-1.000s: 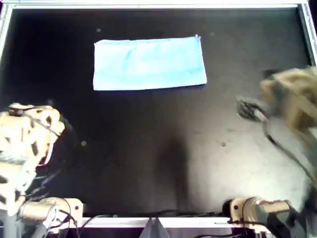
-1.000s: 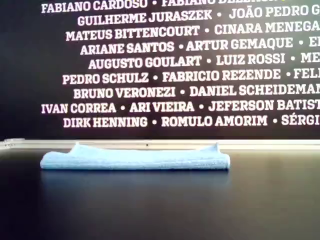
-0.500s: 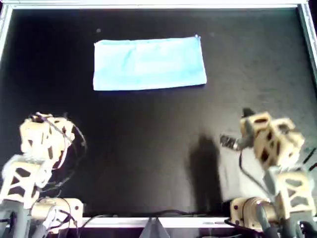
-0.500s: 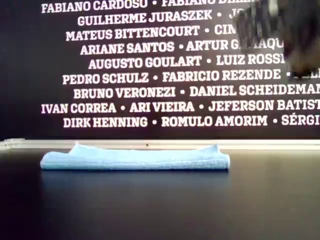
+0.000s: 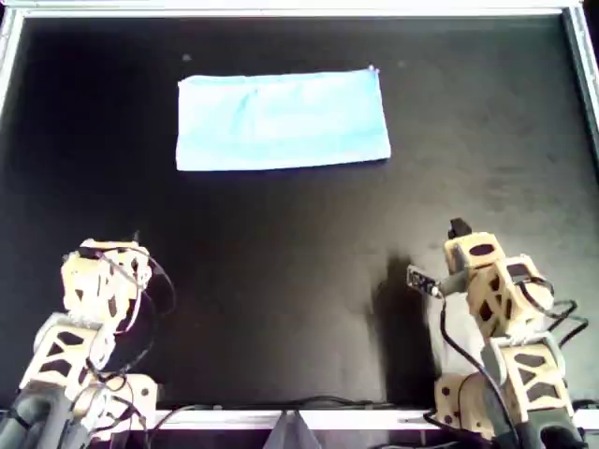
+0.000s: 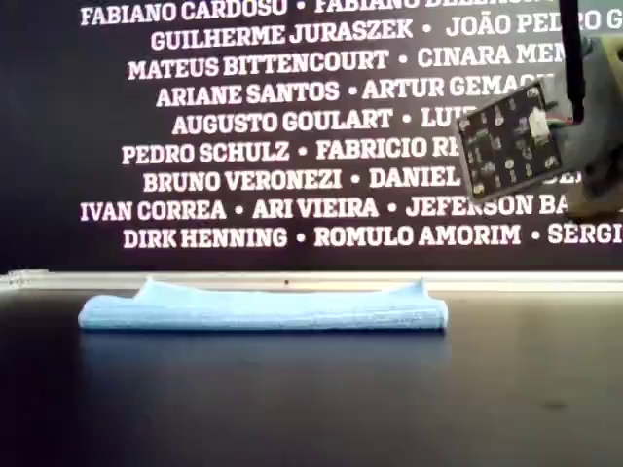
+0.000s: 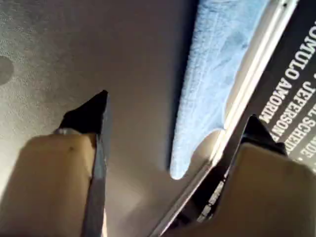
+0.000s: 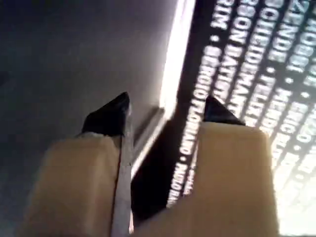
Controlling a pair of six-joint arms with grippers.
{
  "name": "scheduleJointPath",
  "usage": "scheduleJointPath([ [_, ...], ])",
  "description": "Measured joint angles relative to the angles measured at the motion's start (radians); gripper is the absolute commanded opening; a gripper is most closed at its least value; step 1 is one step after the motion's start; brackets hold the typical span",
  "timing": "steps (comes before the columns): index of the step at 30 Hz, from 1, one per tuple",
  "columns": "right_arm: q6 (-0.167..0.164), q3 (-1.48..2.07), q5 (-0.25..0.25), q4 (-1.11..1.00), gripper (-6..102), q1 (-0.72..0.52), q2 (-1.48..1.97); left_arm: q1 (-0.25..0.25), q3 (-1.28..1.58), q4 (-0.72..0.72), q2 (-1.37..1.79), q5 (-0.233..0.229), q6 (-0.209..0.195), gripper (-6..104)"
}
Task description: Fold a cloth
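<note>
The cloth lies flat on the black tabletop as a long, light-blue folded rectangle, close to the metal rail that edges the tabletop's far side. In the exterior view the cloth shows as a low band just in front of that rail, with the wall of white names behind it.

Both arms sit at the near edge of the tabletop, well apart from the cloth, with bare black surface between them and it. One arm is toward the cloth's overhead-left end, the other arm beyond its overhead-right end; the wrist views do not settle which is which.

My first tool is spread open and holds nothing; past its tips one end of the cloth and the rail are seen. My second tool is likewise open and empty, looking at the rail and the lettered wall.

A circuit board on an arm shows at the exterior view's right.
</note>
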Motion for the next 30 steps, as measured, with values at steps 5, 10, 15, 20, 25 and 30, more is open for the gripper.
scheduleJointPath([
  [5,0.000,0.000,-0.011,-0.006,60,0.000,0.000,0.000,0.009,-0.003,0.000,0.005,0.000,93],
  [10,0.000,0.000,-0.014,-0.006,60,0.008,-0.005,0.000,0.009,-0.003,-0.003,0.014,-0.003,94],
  [15,0.002,-0.051,-0.014,-0.009,60,0.008,-0.084,0.000,-0.017,-0.003,-0.067,0.015,0.000,94],
  [20,0.002,-0.204,-0.014,-0.009,64,0.009,-0.379,0.000,-0.227,-0.003,-0.357,0.015,-0.006,94],
  [25,0.008,-0.558,-0.058,-0.009,80,0.006,-0.861,0.000,-0.537,-0.003,-0.793,0.017,-0.006,101],
  [30,0.008,-0.911,-0.143,-0.009,87,0.034,-1.264,-0.008,-0.767,-0.003,-1.031,0.018,0.000,100],
])
